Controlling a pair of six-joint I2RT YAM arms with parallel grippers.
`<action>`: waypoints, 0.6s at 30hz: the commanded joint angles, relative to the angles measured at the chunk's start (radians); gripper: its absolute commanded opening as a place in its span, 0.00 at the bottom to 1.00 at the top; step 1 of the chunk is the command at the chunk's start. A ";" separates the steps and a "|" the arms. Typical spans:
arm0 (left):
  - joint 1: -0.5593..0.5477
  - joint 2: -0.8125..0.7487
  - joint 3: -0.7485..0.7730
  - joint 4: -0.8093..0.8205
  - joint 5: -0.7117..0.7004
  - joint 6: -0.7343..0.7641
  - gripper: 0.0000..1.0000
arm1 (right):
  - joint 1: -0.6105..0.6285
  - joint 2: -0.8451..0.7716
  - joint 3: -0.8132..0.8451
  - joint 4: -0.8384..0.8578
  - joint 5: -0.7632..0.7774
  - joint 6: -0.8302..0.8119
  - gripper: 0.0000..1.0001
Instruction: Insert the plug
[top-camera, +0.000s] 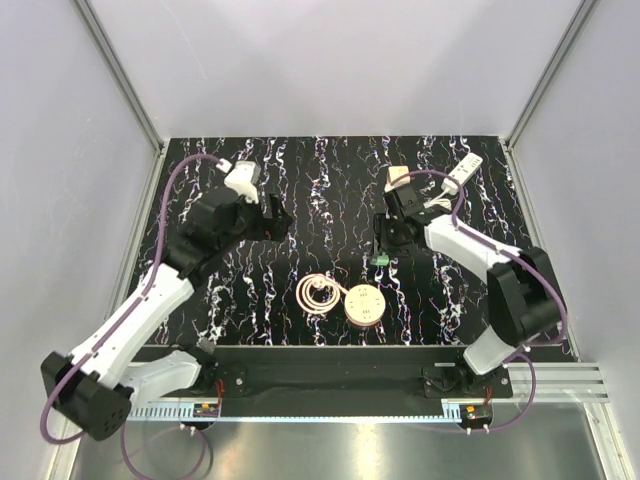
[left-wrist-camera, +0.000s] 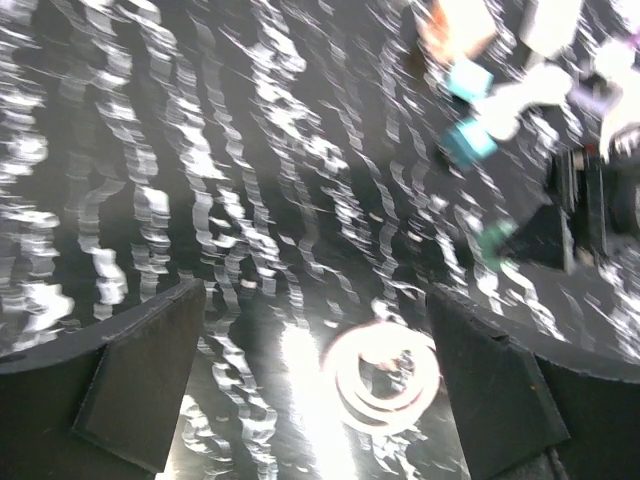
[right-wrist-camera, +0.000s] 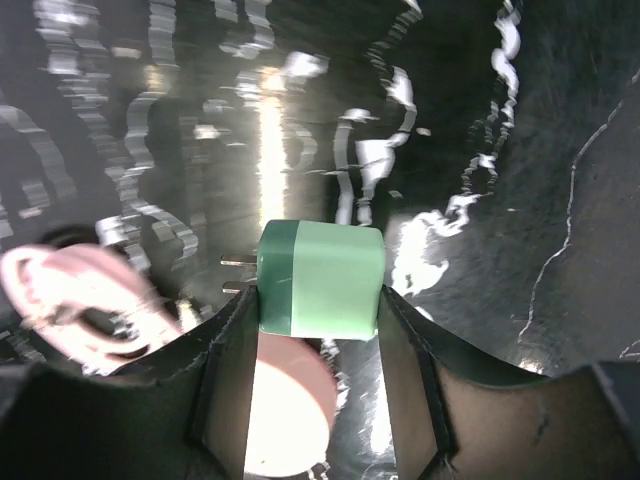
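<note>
A green plug (right-wrist-camera: 320, 280) with two metal prongs pointing left is clamped between the fingers of my right gripper (right-wrist-camera: 320, 312), held a little above the table. In the top view this gripper (top-camera: 381, 256) hangs just up and right of a round pinkish socket disc (top-camera: 363, 303) and its coiled pink cable (top-camera: 320, 292). The disc (right-wrist-camera: 290, 400) lies below the plug in the right wrist view. My left gripper (top-camera: 279, 216) is open and empty at the centre left, its fingers (left-wrist-camera: 140, 380) wide apart, with the coil (left-wrist-camera: 385, 370) on the table well away to the front right.
A white power strip (top-camera: 463, 172) lies at the back right corner with a tan block (top-camera: 398, 177) to its left. The black marbled mat (top-camera: 330, 170) is walled by white panels on three sides. A black rail (top-camera: 330, 375) runs along the near edge.
</note>
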 joint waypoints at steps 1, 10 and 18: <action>0.008 0.068 0.088 0.011 0.207 -0.074 0.95 | 0.024 -0.117 0.010 0.078 -0.012 -0.015 0.43; 0.116 0.290 0.201 0.074 0.678 -0.318 0.85 | 0.139 -0.343 -0.094 0.266 -0.006 -0.064 0.42; 0.114 0.447 0.182 0.281 0.887 -0.507 0.77 | 0.183 -0.505 -0.199 0.403 -0.040 -0.052 0.43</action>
